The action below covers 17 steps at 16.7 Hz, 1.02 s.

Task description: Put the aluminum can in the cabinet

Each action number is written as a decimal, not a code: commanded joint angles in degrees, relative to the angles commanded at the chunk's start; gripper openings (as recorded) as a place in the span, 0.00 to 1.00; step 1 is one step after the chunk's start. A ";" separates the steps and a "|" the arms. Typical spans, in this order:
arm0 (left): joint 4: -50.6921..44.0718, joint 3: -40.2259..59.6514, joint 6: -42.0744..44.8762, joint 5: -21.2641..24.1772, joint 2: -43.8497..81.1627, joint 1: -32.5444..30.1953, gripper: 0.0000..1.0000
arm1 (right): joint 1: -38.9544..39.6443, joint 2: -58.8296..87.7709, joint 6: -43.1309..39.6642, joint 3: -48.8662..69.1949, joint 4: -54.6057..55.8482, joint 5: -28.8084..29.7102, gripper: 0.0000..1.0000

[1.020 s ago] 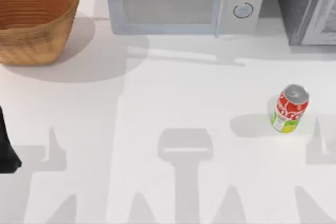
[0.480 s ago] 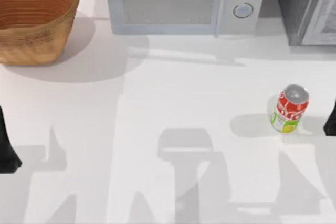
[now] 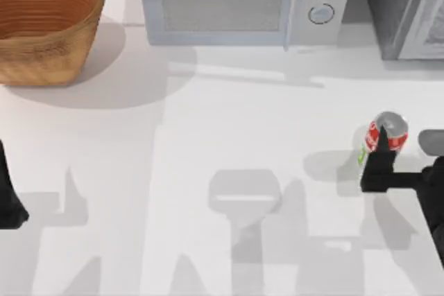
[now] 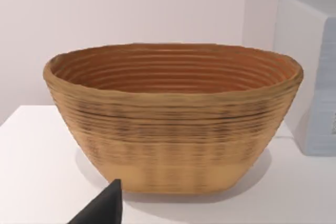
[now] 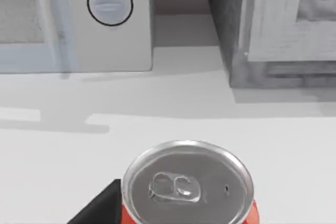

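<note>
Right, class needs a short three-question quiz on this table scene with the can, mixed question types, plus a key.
1. True or false: the can lies on its side.
2. Which gripper is at the can? A. left gripper B. right gripper
3. Fill in: between the basket and the cabinet stands the ____.

Key: 1 false, it is upright; 2 B; 3 microwave.

Aluminum can [image 3: 387,132]: small, red body, silver top with pull tab, white lettering, yellow-green band at base, standing upright on the table at the right side, its lower part hidden by a dark arm part. Cabinet [image 3: 402,12]: large grey box, speckled dark grey side, lighter framed door panel shut, at the far right corner, well apart from the can.
</note>
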 joint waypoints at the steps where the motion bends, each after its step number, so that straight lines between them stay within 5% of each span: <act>1: 0.00 0.00 0.00 0.00 0.00 0.00 1.00 | 1.31 4.61 0.26 0.40 3.68 1.32 1.00; 8: 0.00 0.00 0.00 0.00 0.00 0.00 1.00 | 6.90 24.30 1.24 2.26 19.70 6.89 1.00; 17: 0.00 0.00 0.00 0.00 0.00 0.00 1.00 | 5.57 25.34 0.84 4.14 19.07 5.64 1.00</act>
